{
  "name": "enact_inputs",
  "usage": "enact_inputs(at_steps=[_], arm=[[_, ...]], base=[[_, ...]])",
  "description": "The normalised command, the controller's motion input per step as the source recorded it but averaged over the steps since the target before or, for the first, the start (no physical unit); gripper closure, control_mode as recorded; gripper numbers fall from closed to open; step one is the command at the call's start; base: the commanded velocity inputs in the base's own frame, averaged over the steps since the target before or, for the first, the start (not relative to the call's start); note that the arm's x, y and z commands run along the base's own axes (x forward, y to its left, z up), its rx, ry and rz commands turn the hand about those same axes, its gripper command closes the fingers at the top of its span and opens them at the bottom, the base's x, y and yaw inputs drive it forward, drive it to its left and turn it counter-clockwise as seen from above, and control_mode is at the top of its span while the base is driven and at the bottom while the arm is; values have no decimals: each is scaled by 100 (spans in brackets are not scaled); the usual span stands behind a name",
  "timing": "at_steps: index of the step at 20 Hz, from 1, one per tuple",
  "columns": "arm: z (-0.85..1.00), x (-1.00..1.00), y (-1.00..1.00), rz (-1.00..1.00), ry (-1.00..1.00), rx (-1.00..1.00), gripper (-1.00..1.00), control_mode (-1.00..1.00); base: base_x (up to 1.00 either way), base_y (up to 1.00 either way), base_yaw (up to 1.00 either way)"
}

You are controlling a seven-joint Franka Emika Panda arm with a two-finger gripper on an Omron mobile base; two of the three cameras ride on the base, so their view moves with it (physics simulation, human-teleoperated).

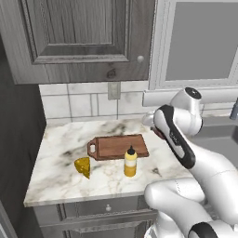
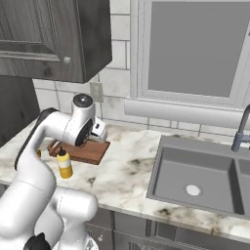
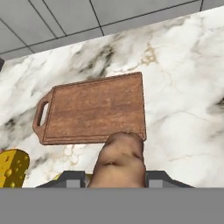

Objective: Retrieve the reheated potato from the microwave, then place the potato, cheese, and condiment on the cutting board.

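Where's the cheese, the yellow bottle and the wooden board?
cheese [image 1: 83,166], left base view, on the wedge's front face.
condiment [image 1: 130,163], left base view, middle of the yellow bottle body.
cutting board [image 3: 94,109], hand view, bare centre of the wooden top.

A rendered domestic kitchen. A white, grey-veined marble counter runs along a wall of pale square tiles fitted with an electrical outlet plate. Dark grey wood-grain wall cabinets with round knobs hang above it, and grey drawer fronts sit below. A grey recessed sink with a drain and a curved metal faucet stand beneath a white-framed window. A reddish-brown wooden cutting board with a handle hole, a yellow squeeze bottle and a yellow-orange cheese wedge lie on the counter.
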Motion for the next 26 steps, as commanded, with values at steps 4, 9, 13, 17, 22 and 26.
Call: enact_inputs(at_steps=[4,9,13,17,22,26], arm=[[-29,28,5,13,0,-10,100,-100],[-38,29,12,6,0,-8,100,-100],[-38,36,8,5,0,-1,100,-100],[-46,37,1,9,0,0,100,-100],[-42,41,0,10,0,-1,100,-100],[-33,41,3,10,0,-1,100,-100]], base=[[0,0,0],[0,0,0],[0,0,0],[0,0,0],[0,0,0],[0,0,0]])
